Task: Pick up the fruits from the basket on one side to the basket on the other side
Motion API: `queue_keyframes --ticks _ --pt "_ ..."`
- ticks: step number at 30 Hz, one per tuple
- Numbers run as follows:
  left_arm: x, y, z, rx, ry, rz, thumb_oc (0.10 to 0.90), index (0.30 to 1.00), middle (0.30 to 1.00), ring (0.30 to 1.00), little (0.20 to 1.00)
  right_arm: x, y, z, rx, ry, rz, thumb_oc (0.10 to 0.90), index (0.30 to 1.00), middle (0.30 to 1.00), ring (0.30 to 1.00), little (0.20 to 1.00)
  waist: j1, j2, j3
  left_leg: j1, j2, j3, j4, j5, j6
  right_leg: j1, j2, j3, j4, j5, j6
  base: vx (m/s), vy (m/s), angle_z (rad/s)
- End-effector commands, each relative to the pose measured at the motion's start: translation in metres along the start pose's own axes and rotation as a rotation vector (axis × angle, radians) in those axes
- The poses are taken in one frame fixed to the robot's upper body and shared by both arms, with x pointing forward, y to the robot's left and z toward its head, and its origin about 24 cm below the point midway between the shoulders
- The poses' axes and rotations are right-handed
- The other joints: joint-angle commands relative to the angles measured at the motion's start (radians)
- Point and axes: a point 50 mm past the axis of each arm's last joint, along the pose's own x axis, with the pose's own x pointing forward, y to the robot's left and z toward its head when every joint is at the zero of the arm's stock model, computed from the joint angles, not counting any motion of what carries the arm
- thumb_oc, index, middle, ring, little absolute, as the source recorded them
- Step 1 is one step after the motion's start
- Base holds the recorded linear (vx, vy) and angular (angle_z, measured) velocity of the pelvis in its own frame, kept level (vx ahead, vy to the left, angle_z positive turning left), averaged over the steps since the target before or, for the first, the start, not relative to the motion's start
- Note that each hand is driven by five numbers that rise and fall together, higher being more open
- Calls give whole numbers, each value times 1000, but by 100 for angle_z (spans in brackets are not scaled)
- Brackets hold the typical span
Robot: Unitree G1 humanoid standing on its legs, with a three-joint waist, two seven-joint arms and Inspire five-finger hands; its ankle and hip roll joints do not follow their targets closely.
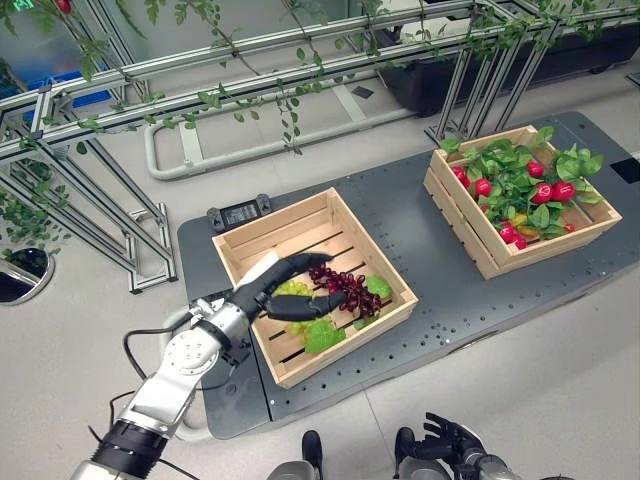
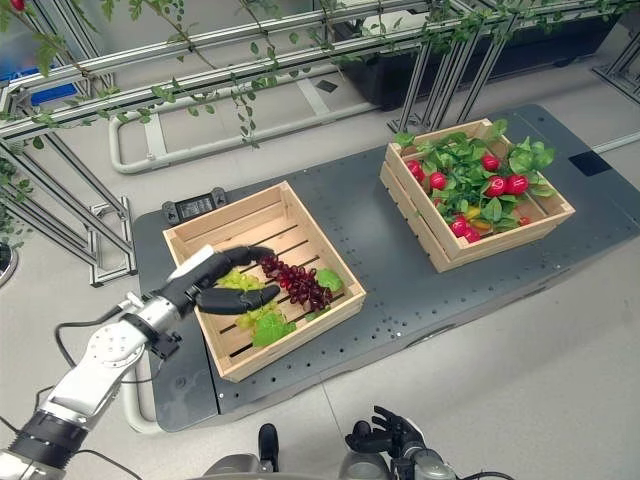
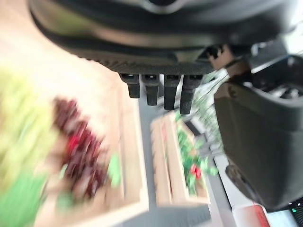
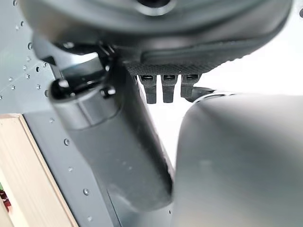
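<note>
A wooden crate [image 1: 265, 225] on the left of the dark platform holds a bunch of dark red grapes [image 1: 345, 288], green grapes [image 1: 292, 290] and a green leaf [image 1: 322, 335]. My left hand [image 1: 270, 290] hovers over this crate, open, with its fingers stretched above the green grapes and its thumb also above them; it holds nothing. The left wrist view shows the red grapes [image 3: 78, 151] past the fingers [image 3: 161, 90]. A second crate [image 1: 480, 250] at the right is full of red fruits [image 1: 545, 190] among leaves. My right hand [image 1: 455, 440] hangs low at the platform's front, open.
The dark grey platform [image 1: 420, 300] carries both crates with bare surface between them. A small black device [image 1: 238, 212] lies behind the left crate. Aluminium framing [image 1: 90, 200] with trailing vines stands at the left and along the back.
</note>
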Motion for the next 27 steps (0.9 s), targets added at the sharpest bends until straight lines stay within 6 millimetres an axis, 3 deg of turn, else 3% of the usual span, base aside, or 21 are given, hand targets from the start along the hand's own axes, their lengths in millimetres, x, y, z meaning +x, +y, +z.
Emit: queue_keyframes --ticks 1,7,10,13,16,22,27 --pt "13 30 60 211 -320 200 800 900 900 900 900 -6 0 -21 -3 13 -21 800 900 900 900 900 -1 -24 -66 -24 -35 0 127 -156 27 -94 0 76 101 1 16 84 -21 -2" --pt "14 57 51 531 -245 386 800 900 900 900 900 -10 3 -22 -56 -9 -14 800 900 900 900 900 -18 -36 -54 -37 -27 5 156 -163 30 -108 13 89 131 -16 14 61 -17 0" --pt "16 64 50 579 -222 418 800 900 900 900 900 -9 3 -19 -71 -23 -14 800 900 900 900 900 -21 -38 -44 -54 -25 8 173 -166 33 -124 17 92 150 -24 13 5 1 2" --pt "19 72 47 685 -201 440 800 900 900 900 900 -8 0 -7 -70 -65 -35 800 900 900 900 900 -27 -41 -18 -84 -20 9 196 -163 32 -146 26 99 171 -30 9 -41 7 4" --pt "25 93 46 838 -150 469 800 900 900 900 900 -7 -7 11 -95 -124 -85 800 900 900 900 900 -41 -43 23 -123 -16 12 221 -158 31 -177 36 111 187 -28 6 -76 28 -1" --pt "31 120 54 1058 -79 460 800 900 900 900 900 -7 -15 25 -101 -146 -80 800 900 900 900 900 -53 -47 85 -207 -16 10 306 -164 34 -238 40 119 236 -31 -2 -75 22 -5" --pt "34 130 61 1190 -51 424 800 900 900 900 900 -8 -20 40 -181 -220 -114 800 900 900 900 900 -54 -51 121 -255 -15 10 367 -177 35 -263 39 118 252 -29 -6 -35 7 -2"
